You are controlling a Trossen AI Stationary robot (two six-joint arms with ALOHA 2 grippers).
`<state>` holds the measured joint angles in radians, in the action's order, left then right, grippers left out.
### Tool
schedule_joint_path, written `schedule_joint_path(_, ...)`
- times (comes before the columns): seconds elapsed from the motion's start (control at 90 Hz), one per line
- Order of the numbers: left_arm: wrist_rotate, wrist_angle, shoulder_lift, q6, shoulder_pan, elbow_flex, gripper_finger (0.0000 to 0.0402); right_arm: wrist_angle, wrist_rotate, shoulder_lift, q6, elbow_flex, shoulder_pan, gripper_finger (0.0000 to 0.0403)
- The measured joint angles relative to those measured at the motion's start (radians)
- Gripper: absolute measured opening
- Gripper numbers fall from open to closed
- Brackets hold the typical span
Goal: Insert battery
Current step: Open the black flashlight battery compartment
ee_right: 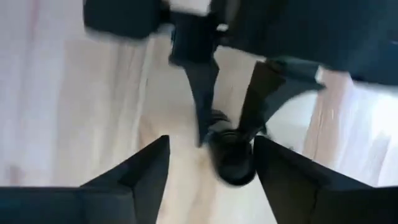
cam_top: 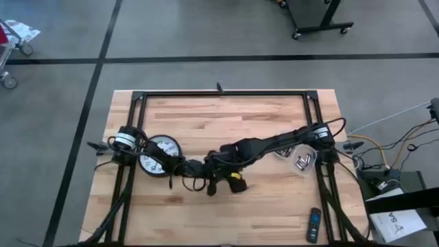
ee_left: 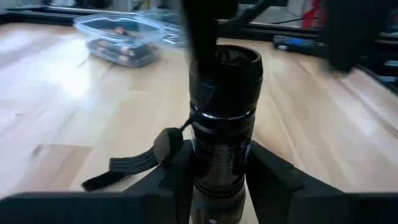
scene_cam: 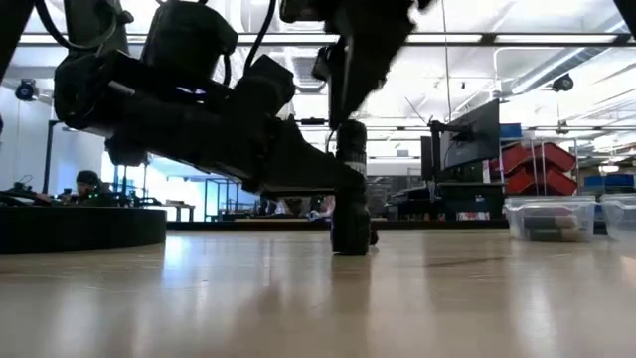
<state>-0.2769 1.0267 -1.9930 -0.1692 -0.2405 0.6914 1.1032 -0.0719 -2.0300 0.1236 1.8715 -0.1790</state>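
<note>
The step in hand is judged to be the seating of the battery in the black cylindrical metal flashlight [ee_left: 221,134], and it is best done with the flashlight kept upright and unmoving on the light wooden table [cam_top: 226,123] while the other arm is brought down straight along the flashlight's axis, without sideways push that could tip the body over. The flashlight is clenched around its ribbed lower barrel by the left gripper [ee_left: 217,177], a dark finger [ee_left: 177,174] being pressed against each side, with its black wrist strap [ee_left: 134,163] trailing loose beside it. In the low view the flashlight [scene_cam: 351,189] is seen standing on its end on the tabletop, near the middle of the table. The right gripper [ee_right: 211,162] is held directly above the flashlight's open top, with its fingers spread apart; a dark slim piece is seen between it and the flashlight, but whether that is a battery cannot be told. No battery is plainly visible at the flashlight in any view. A clear plastic container [ee_left: 121,38] holding small objects lies well apart from the flashlight, towards the table's right side, and a white round dial gauge [cam_top: 159,154] lies near the left arm.
</note>
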Motion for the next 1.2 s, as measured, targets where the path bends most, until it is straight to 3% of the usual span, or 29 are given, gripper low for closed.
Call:
schedule_joint_path(0.133, -0.055, -0.004, 0.000, 0.003, 0.001, 0.000, 0.0103, 0.021, 0.027, 0.000, 0.359, 0.039, 0.012, 0.0242)
schedule_joint_path(0.3, -0.055, -0.004, 0.000, 0.003, 0.001, 0.000, 0.0112, 0.040, 0.073, 0.000, 0.563, 0.052, 0.025, 0.0256)
schedule_joint_path(0.567, -0.055, -0.007, 0.000, 0.007, 0.002, 0.000, 0.0124, 0.047, 0.078, 0.000, 0.626, 0.027, 0.053, 0.0265)
schedule_joint_path(0.978, -0.054, -0.013, 0.010, 0.007, 0.002, 0.000, 0.0137, 0.057, 0.075, 0.000, 0.609, 0.033, 0.049, 0.0241)
schedule_joint_path(1.2, -0.054, -0.006, 0.012, 0.006, 0.002, 0.001, 0.0128, 0.074, 0.074, 0.006, 0.591, 0.033, 0.046, 0.0251)
